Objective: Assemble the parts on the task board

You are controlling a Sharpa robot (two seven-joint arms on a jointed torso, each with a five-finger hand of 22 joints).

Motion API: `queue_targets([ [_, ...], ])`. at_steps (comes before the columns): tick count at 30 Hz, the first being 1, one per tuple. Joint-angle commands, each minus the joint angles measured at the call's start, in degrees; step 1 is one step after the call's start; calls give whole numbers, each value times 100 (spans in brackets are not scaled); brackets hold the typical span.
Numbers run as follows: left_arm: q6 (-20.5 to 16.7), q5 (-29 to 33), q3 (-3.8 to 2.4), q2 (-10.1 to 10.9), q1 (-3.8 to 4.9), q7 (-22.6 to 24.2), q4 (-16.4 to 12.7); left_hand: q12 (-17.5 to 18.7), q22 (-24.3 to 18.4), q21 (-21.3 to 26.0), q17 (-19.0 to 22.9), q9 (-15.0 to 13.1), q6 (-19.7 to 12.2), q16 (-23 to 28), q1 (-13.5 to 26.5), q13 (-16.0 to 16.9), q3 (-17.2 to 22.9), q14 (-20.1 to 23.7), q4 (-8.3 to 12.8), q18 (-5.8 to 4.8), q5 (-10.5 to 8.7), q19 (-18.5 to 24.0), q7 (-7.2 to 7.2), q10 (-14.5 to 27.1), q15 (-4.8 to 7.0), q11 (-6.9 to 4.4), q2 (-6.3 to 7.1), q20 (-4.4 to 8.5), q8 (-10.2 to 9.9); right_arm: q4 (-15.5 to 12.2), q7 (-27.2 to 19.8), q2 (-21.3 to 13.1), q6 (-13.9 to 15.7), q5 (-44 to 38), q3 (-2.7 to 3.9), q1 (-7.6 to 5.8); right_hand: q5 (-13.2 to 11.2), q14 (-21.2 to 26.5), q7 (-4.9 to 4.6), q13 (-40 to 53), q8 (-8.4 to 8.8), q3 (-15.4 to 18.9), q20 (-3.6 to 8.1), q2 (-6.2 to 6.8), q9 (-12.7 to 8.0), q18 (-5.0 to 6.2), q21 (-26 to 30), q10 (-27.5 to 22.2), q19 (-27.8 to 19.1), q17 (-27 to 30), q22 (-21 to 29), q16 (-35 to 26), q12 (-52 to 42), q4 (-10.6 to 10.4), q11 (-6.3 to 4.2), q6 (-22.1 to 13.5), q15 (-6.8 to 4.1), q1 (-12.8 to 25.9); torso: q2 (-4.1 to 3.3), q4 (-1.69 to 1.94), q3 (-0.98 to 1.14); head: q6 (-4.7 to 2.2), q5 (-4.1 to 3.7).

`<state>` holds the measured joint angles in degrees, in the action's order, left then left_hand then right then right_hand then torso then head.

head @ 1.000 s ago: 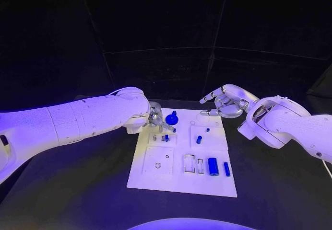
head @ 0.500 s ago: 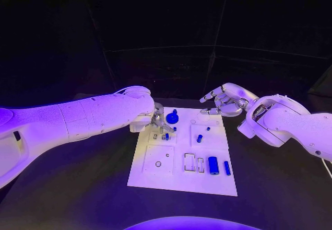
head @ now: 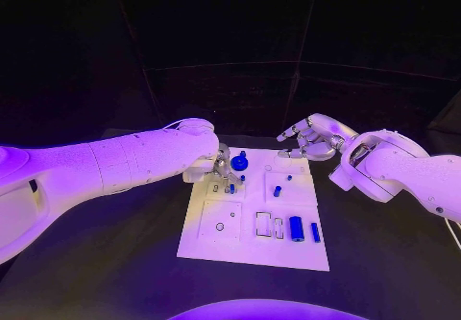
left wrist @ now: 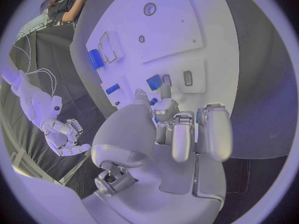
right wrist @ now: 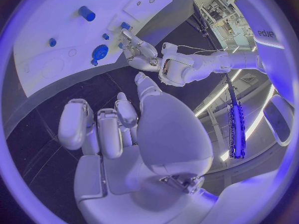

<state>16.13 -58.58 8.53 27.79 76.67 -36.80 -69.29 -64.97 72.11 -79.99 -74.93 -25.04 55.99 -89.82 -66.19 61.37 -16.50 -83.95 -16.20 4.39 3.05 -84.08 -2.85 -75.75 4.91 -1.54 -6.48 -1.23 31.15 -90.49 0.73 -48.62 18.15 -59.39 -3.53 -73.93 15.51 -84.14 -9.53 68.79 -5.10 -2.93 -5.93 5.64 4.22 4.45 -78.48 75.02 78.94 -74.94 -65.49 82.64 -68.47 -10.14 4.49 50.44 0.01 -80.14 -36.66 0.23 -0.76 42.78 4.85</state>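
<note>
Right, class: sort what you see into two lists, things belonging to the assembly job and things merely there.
Belongs to the job:
task board
blue parts
left hand, over the board's far end
right hand, beyond the board's far edge

Merely there:
black table

— What lies under the white plate?
— A black table, spreading out on every side of it.
— And behind the table?
— A dark panelled wall.
</note>
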Motion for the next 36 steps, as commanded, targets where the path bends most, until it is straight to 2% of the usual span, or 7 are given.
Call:
queue_targets([
  [1,142,-40,1,-34,8,-34,33,-32,9,-36,-1507,-14,-43,-18,-55,9,-4,-605,35,-110,-31,-120,3,24,9,21,-13,22,36,3,-2,13,-35,18,3,-13,9,-278,4,-5,-33,46,12,-29,4,35,20,-8,-24,-200,9,-35,28,2,-18,22,-24,12,2,-1,2,17,-1],
  [14,223,-39,37,-154,-6,-6,155,-44,29,-46,-1507,-84,-89,-18,-176,27,38,-605,88,-111,-30,-116,1,27,5,24,-59,15,94,19,-7,47,-49,18,3,-12,34,-279,6,-5,-38,49,14,-42,4,35,23,-7,-21,-200,11,-38,26,-3,-20,25,-26,7,0,-3,2,51,-2],
  [20,215,-39,43,-176,-8,11,172,-42,33,-48,-1507,-134,-131,-18,-292,30,101,-605,151,-110,-29,-111,-3,35,2,27,-101,11,131,38,-6,62,-61,18,3,-12,59,-280,8,-5,-43,51,16,-51,4,37,29,-6,-22,-198,20,-42,26,-2,-23,30,-28,-5,4,2,3,64,-4],
  [28,280,-37,46,-192,-9,5,182,-50,55,-59,-1507,-170,-154,-18,-359,42,133,-605,201,-113,-30,-112,-5,33,-1,29,-94,7,159,59,-4,80,-88,18,3,-12,87,-286,9,7,-48,52,18,-63,5,33,22,4,-11,-218,1,-32,12,-2,-25,34,-30,-15,4,3,4,85,-2],
  [33,294,-33,48,-207,-9,-7,199,-50,62,-62,-1507,-199,-173,-18,-424,45,170,-605,253,-114,-29,-110,-7,35,-3,31,-99,5,180,68,-4,88,-90,18,3,-12,101,-287,11,5,-51,52,19,-70,5,33,26,4,-11,-215,7,-35,13,-1,-26,37,-31,-23,3,3,3,91,-3],
  [36,310,-31,48,-214,-9,2,202,-43,67,-63,-1507,-238,-203,-18,-583,43,281,-605,374,-113,-29,-106,-10,42,-3,33,-143,3,206,72,-1,94,-98,18,3,-12,113,-288,12,6,-54,52,20,-75,6,33,27,6,-10,-218,7,-34,11,-1,-27,40,-32,-29,3,2,4,94,-2],
])
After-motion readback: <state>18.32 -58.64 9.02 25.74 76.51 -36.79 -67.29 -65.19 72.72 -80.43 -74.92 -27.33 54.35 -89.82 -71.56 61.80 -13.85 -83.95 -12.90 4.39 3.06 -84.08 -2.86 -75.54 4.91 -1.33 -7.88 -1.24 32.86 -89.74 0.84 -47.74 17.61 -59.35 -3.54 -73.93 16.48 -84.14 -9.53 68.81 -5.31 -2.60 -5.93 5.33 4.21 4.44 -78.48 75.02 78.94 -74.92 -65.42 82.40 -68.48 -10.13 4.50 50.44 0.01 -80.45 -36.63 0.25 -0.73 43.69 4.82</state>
